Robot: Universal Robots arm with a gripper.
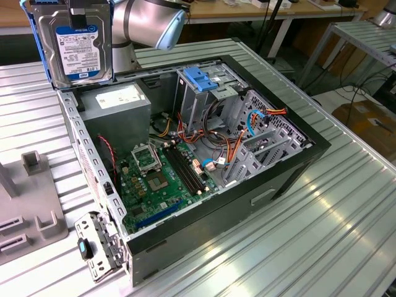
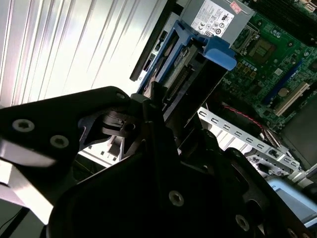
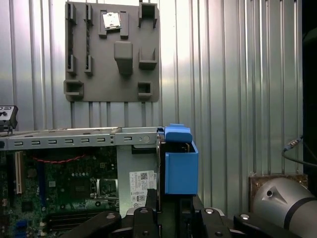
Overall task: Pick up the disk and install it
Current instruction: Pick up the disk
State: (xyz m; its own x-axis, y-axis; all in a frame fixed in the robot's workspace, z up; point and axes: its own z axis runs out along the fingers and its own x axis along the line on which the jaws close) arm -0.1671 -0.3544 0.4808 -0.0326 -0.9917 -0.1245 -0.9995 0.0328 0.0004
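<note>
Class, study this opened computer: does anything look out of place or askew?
The disk is outside the computer case, gripped upright above its power-supply corner. At the case's near corner in the exterior view, a metal bracket hangs tilted outward.

I see the open computer case (image 1: 216, 224) mid-frame in the exterior view — green motherboard (image 1: 158, 182) inside, grey power-supply box (image 1: 117, 105) toward the upper left — and a grey fixture plate (image 1: 37, 216) at the lower left.

silver arm (image 1: 143, 18), pale blue cap (image 1: 175, 32), black screwed mount (image 2: 148, 208)
</note>
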